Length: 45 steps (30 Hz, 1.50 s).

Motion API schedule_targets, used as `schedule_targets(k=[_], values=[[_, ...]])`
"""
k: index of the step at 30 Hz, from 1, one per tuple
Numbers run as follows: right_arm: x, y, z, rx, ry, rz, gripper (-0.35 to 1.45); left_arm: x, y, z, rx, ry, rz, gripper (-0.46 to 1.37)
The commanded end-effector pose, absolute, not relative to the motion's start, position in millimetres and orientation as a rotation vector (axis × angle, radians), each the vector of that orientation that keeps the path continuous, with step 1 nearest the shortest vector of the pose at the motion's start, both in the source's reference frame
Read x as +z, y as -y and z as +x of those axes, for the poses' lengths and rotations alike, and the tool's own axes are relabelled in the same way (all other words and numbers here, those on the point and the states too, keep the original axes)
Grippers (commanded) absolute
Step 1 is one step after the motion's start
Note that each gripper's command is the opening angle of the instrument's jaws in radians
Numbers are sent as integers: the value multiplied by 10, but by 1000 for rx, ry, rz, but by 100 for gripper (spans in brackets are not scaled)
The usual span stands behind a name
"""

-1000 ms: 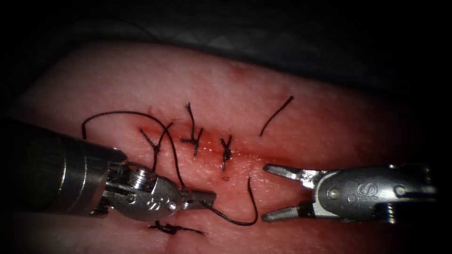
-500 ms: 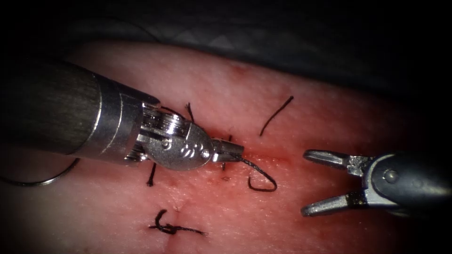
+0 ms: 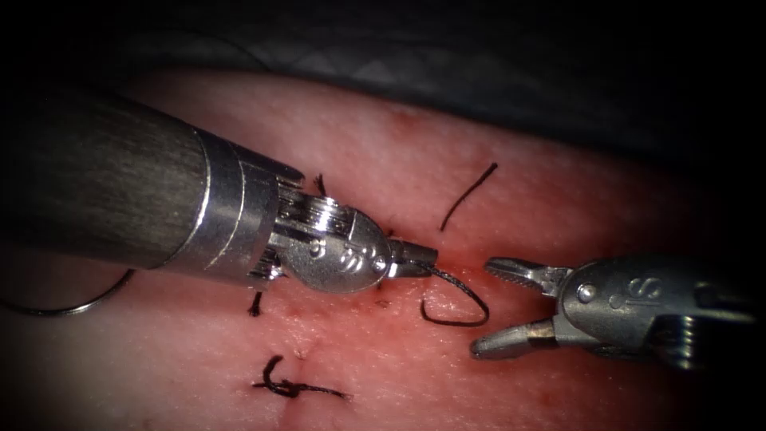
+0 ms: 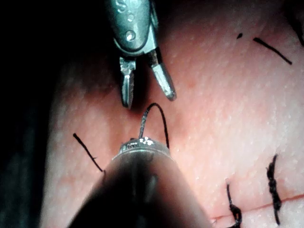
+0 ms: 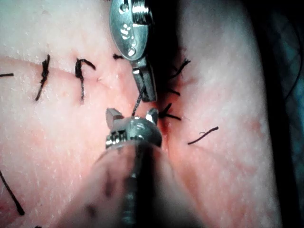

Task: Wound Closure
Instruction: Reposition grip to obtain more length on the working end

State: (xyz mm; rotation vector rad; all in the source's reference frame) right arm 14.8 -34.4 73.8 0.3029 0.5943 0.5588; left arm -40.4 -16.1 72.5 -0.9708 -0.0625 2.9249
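Now two tools over the tissue [image 3: 558,191]: left tool [image 3: 415,259] clamped on a dark thread [image 3: 463,307] that curls in one loop just beside the cut [image 3: 455,259], right tool [image 3: 499,307] jaws spread, holding nothing; needle [image 3: 72,303] lies flat, far left, out of tissue.

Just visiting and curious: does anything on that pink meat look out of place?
Yes: loose cut ends of black thread lie on the pink tissue, one above the cut, a knotted scrap below. The left steel tool grips curled thread; the right tool gapes empty.
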Motion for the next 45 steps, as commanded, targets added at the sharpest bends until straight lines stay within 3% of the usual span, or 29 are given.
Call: schedule_targets(k=[1, 10, 11, 14, 15, 23, 24, 25, 26, 29, 31, 38, 45], values=[[741, 345, 149, 566, -594, 296, 72, 724, 161, -405, 2927, 78, -972, -35], [753, 348, 151, 576, -592, 293, 32, 719, 161, -410, 2922, 83, -970, -35], [754, 346, 152, 576, -591, 292, 10, 718, 162, -411, 2922, 83, -969, -35], [756, 346, 152, 576, -592, 291, -10, 717, 162, -411, 2921, 83, -969, -35], [757, 346, 152, 576, -592, 290, -33, 717, 162, -411, 2921, 83, -969, -35], [757, 342, 147, 579, -592, 300, -35, 716, 163, -413, 2920, 82, -966, -35], [757, 341, 146, 573, -593, 299, -35, 716, 163, -413, 2903, 90, -962, -14], [757, 340, 145, 573, -593, 299, -35, 716, 162, -413, 2881, 101, -955, 24], [758, 339, 143, 566, -594, 297, -35, 716, 162, -413, 2842, 119, -944, 49], [761, 338, 139, 558, -596, 295, -35, 716, 164, -410, 2810, 134, -936, 98], [763, 337, 134, 548, -595, 292, -35, 717, 166, -400, 2815, 134, -941, 119], [761, 336, 132, 520, -611, 288, -35, 727, 160, -376, 2802, 127, -959, 112], [761, 336, 130, 507, -615, 288, -35, 745, 150, -341, 2759, 119, -984, 69]])
